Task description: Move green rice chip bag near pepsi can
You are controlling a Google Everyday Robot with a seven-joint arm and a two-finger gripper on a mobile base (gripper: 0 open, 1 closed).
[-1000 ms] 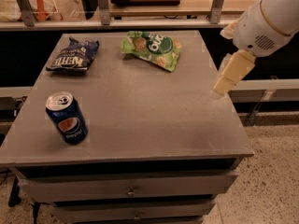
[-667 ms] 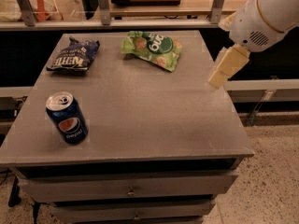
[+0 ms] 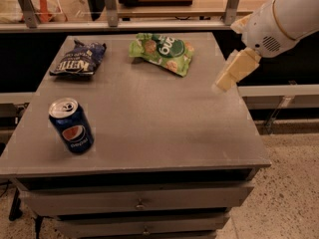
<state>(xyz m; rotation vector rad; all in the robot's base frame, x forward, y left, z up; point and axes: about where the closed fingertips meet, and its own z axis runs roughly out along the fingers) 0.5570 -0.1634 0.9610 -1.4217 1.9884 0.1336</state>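
Green rice chip bag sits well apart from pepsi can; end effector hovers near it, state unclear.

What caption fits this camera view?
Cream-coloured gripper hovers right of the crinkled green rice chip bag, not touching it; the dark blue pepsi can stands upright, front-left.

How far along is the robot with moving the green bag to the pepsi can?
Nothing done: the green bag lies at the table's far side, the pepsi can front left. In hand: the gripper hangs over the right edge, off the bag. Left: grasp, carry, set down.
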